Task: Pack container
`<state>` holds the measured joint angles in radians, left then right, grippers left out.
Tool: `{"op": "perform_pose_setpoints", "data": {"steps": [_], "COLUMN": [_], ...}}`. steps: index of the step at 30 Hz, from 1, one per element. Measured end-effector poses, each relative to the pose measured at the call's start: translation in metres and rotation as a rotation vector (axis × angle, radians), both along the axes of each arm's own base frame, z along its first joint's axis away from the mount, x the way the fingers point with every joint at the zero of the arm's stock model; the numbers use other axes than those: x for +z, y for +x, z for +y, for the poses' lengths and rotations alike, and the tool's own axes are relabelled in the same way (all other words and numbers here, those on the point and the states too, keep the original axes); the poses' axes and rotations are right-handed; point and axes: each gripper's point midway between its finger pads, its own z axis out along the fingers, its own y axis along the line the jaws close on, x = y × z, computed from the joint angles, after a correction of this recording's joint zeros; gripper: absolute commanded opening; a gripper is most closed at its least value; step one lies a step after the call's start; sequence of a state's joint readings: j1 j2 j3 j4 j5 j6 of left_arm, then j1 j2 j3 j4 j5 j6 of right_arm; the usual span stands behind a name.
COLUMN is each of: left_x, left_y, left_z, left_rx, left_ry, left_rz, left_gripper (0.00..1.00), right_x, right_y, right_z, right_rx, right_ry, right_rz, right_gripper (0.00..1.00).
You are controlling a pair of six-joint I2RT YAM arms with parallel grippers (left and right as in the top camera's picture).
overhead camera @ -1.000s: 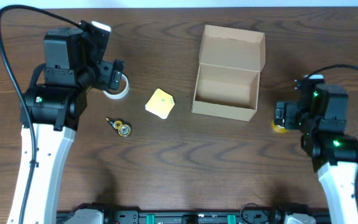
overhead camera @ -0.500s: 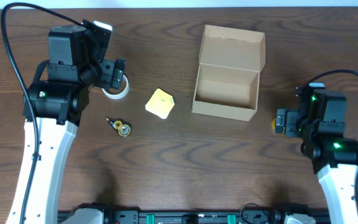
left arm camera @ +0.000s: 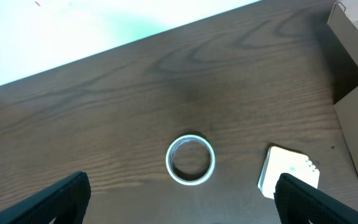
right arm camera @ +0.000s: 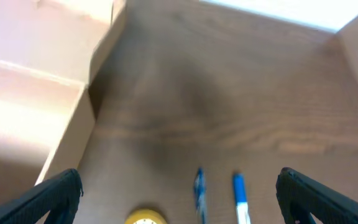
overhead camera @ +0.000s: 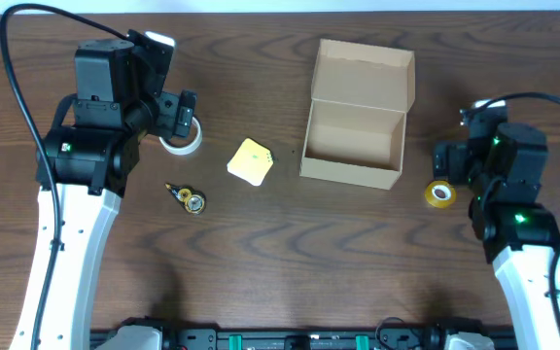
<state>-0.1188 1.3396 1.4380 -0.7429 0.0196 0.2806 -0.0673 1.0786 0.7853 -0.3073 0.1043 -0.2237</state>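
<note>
The container (overhead camera: 353, 131), a tan cardboard box, stands open at the table's back middle with its lid flap raised and nothing showing inside. Its corner appears in the left wrist view (left arm camera: 353, 56) and its side in the right wrist view (right arm camera: 36, 93). My left gripper (overhead camera: 178, 117) hangs open over a white tape roll (left arm camera: 191, 159), which lies ahead of the gripper's (left arm camera: 185, 205) fingers. My right gripper (overhead camera: 452, 160) is open just right of the box, above a yellow tape roll (overhead camera: 441, 193). In the right wrist view that gripper (right arm camera: 182, 202) holds nothing.
A cream square pad (overhead camera: 250, 160) lies left of the box, also seen as the pad (left arm camera: 289, 171) beside the white roll. A small black and gold item (overhead camera: 189, 199) lies nearer the front. Two blue pens (right arm camera: 239, 193) rest by the yellow roll (right arm camera: 145, 218).
My right arm has drawn back toward the far side, uncovering the yellow tape roll. The left arm shifted slightly a second ago, then stayed still.
</note>
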Motion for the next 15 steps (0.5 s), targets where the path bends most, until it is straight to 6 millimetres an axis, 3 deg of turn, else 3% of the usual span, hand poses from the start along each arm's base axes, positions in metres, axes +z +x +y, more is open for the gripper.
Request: {"op": "perform_pose_setpoints", "data": {"steps": [5,7,10,15], "left_x": [0.001,0.001,0.001,0.001], "left_y": [0.001,0.001,0.001,0.001], "left_z": [0.0,-0.001,-0.001,-0.001], "left_rx": [-0.001,-0.002,-0.002,0.002], "left_ry": [-0.002,-0.003,-0.004,-0.009], "left_rz": [-0.004,-0.006,-0.008,-0.007], "left_gripper": [0.95,0.96,0.96,0.95], "right_x": [0.033,0.033,0.009,-0.04], "right_y": [0.019,0.019,0.006,-0.033], "right_z": [-0.002,-0.002,-0.002,0.006], "right_rx": [0.003,0.0,-0.031,-0.126], "right_ry": [-0.022,-0.023,0.029,0.19], "right_rz": [-0.153,-0.156,-0.053,0.176], "right_gripper": [0.99,0.99,0.99,0.99]}}
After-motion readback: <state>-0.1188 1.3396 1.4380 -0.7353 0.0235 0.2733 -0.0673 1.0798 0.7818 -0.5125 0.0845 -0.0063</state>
